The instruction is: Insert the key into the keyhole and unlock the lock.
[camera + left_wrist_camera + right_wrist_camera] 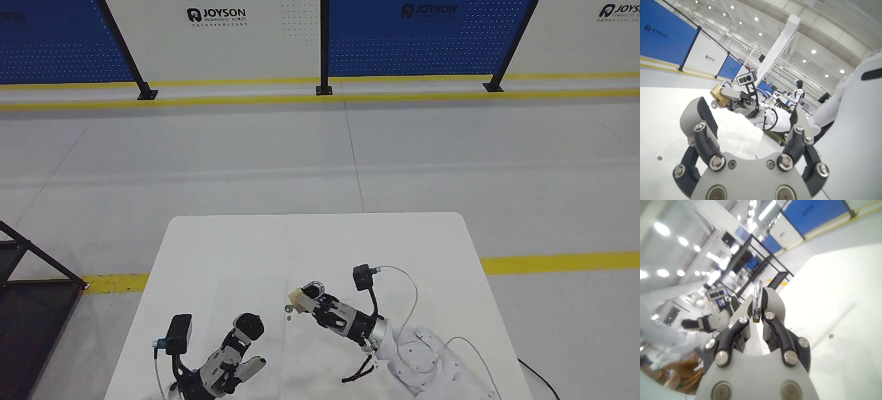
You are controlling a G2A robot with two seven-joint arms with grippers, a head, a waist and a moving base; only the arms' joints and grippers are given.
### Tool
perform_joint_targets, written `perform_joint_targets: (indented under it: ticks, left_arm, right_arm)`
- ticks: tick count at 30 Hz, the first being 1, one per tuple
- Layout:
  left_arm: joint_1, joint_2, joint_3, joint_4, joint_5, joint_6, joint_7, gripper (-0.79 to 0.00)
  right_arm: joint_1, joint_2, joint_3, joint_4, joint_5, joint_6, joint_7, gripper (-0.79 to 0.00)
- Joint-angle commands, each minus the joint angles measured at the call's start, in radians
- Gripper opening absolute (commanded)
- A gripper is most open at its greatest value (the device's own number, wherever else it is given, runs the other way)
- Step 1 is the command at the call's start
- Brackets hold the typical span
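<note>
**Top view, lower left:** left gripper point(250, 347), jaws spread wide and empty, apart from the padlock point(296, 296).

**Lower centre:** brass padlock clamped in the right gripper point(308, 298) over the table point(420, 250). A key point(714, 104) appears seated in its keyhole.

**Risk:** turning the key may twist the padlock within the clamp, because only two pads restrain it.

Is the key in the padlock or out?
In: the key juts from the base of the brass padlock in the right gripper; the left gripper is open, empty.
</note>
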Motion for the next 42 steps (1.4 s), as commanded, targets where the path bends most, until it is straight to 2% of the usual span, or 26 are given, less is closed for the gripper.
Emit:
perform_joint_targets:
  ticks: [1, 5, 8, 11, 18, 19, 20, 24, 27, 35, 39, 42]
  left_arm:
    - [0.003, 0.031, -0.039, 0.004, -0.226, 0.0, -0.185, 0.0]
    - [0.026, 0.087, -0.159, 0.038, -0.526, 0.0, -0.463, 0.0]
    - [0.048, 0.107, -0.228, 0.068, -0.653, 0.0, -0.569, 0.0]
    - [0.058, 0.116, -0.266, 0.094, -0.727, 0.0, -0.62, 0.0]
    - [0.058, 0.116, -0.266, 0.094, -0.727, 0.0, -0.62, 0.0]
    - [0.058, 0.116, -0.266, 0.094, -0.727, 0.0, -0.62, 0.0]
    - [0.058, 0.116, -0.266, 0.094, -0.727, 0.0, -0.62, 0.0]
    - [0.058, 0.116, -0.266, 0.094, -0.727, 0.0, -0.62, 0.0]
    - [0.058, 0.116, -0.266, 0.094, -0.727, 0.0, -0.62, 0.0]
    - [0.058, 0.116, -0.266, 0.094, -0.727, 0.0, -0.62, 0.0]
    - [0.058, 0.116, -0.266, 0.094, -0.727, 0.0, -0.62, 0.0]
    - [0.058, 0.116, -0.266, 0.094, -0.727, 0.0, -0.62, 0.0]
  right_arm:
    - [0.049, -0.011, -0.042, 0.038, 0.02, 0.046, 0.08, -0.785]
    - [0.146, -0.049, -0.166, 0.131, 0.014, 0.133, 0.212, -0.785]
    - [0.198, -0.083, -0.248, 0.193, -0.006, 0.18, 0.235, -0.785]
    - [0.235, -0.119, -0.32, 0.259, -0.021, 0.214, 0.229, -0.785]
    - [0.304, -0.2, -0.42, 0.41, -0.043, 0.26, 0.157, -0.785]
    - [0.308, -0.206, -0.424, 0.42, -0.042, 0.258, 0.153, -0.708]
    - [0.316, -0.216, -0.432, 0.438, -0.044, 0.255, 0.145, -0.539]
    - [0.33, -0.235, -0.443, 0.468, -0.048, 0.24, 0.132, -0.376]
    - [0.336, -0.24, -0.447, 0.477, -0.067, 0.229, 0.128, 0.0]
    - [0.33, -0.223, -0.416, 0.417, -0.166, 0.242, 0.081, 0.0]
    - [0.297, -0.182, -0.355, 0.301, -0.237, 0.253, 0.059, 0.0]
    - [0.242, -0.135, -0.28, 0.166, -0.294, 0.258, 0.068, 0.0]
